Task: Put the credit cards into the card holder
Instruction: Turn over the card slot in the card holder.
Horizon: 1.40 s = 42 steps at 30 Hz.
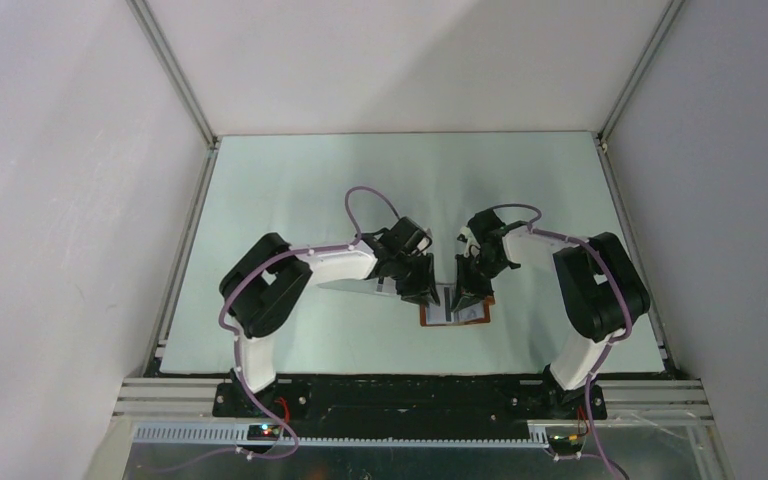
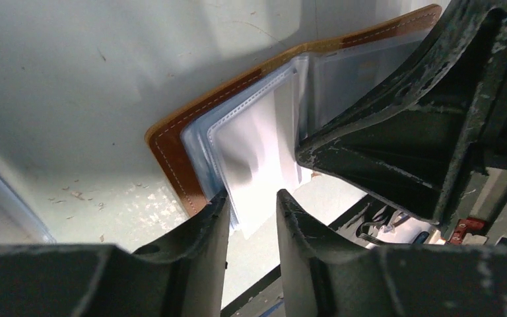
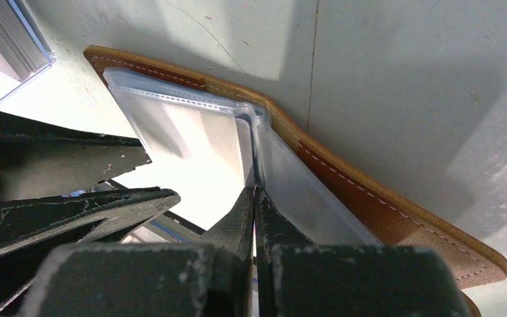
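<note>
The tan-brown card holder [image 1: 476,320] lies open on the pale table, between both grippers. Its leather edge shows in the left wrist view [image 2: 171,158] and in the right wrist view [image 3: 370,205], with clear blue-grey pockets fanned out. A clear pocket leaf [image 2: 257,178] sticks out of the holder. My left gripper [image 1: 425,297] is open a little, with the leaf's edge between its fingers [image 2: 251,197]. My right gripper [image 1: 461,297] is shut on a thin pocket leaf at the holder's fold [image 3: 255,191]. A dark stripe [image 1: 452,304] shows on the open holder.
White enclosure walls stand close on the left, right and back. A black rail [image 1: 410,395] with the arm bases runs along the near edge. The two grippers are almost touching over the holder; my right finger [image 2: 403,132] fills the left wrist view's upper right.
</note>
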{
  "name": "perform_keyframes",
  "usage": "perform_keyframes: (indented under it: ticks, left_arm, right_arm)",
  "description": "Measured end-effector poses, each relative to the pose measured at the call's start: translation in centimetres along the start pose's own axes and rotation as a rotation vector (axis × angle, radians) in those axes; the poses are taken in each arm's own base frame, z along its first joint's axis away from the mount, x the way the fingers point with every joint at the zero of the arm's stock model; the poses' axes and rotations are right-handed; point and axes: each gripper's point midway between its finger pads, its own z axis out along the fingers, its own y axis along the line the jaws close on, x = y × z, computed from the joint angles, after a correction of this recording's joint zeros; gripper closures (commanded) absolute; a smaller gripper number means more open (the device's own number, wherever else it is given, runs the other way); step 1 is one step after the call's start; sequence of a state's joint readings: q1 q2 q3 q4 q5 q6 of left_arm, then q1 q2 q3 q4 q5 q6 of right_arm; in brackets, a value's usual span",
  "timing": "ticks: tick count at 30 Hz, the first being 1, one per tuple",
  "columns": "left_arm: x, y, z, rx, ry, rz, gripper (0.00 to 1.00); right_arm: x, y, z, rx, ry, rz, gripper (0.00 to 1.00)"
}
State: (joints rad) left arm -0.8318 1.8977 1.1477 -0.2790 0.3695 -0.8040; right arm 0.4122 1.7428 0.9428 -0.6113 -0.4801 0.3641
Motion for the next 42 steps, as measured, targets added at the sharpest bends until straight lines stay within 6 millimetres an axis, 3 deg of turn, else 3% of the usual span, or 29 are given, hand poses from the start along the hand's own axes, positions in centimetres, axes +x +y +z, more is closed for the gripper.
perform_keyframes:
  ticks: [7, 13, 16, 21, 29, 36, 42]
  left_arm:
    - [-0.3, -0.4, 0.3, 0.003, 0.000, 0.003, 0.66]
    - [-0.2, -0.7, 0.3, 0.013, 0.000, 0.002, 0.66]
    - [-0.2, -0.9, 0.3, 0.024, 0.002, 0.002, 0.66]
    - [-0.1, -2.2, 0.3, 0.073, 0.007, -0.002, 0.66]
    - [-0.8, -5.0, 0.3, 0.183, -0.017, -0.006, 0.64]
    - [0.2, -8.0, 0.5, 0.243, 0.002, 0.030, 0.62]
    - [1.2, -10.2, 2.0, 0.279, 0.034, 0.060, 0.58]
  right_arm:
    - [0.1, 0.2, 0.0, -0.005, 0.004, -0.003, 0.99]
    - [0.2, 0.6, -0.5, -0.030, -0.011, 0.003, 0.76]
    - [-0.1, 1.2, -1.8, -0.062, -0.052, 0.010, 0.71]
    - [-2.0, 2.5, -5.7, -0.152, -0.183, 0.023, 0.67]
    - [-4.1, 2.3, -11.4, -0.244, -0.364, 0.073, 0.63]
    - [-4.3, 1.3, -12.5, -0.255, -0.386, 0.117, 0.61]
    - [-4.1, 0.6, -12.7, -0.247, -0.384, 0.135, 0.59]
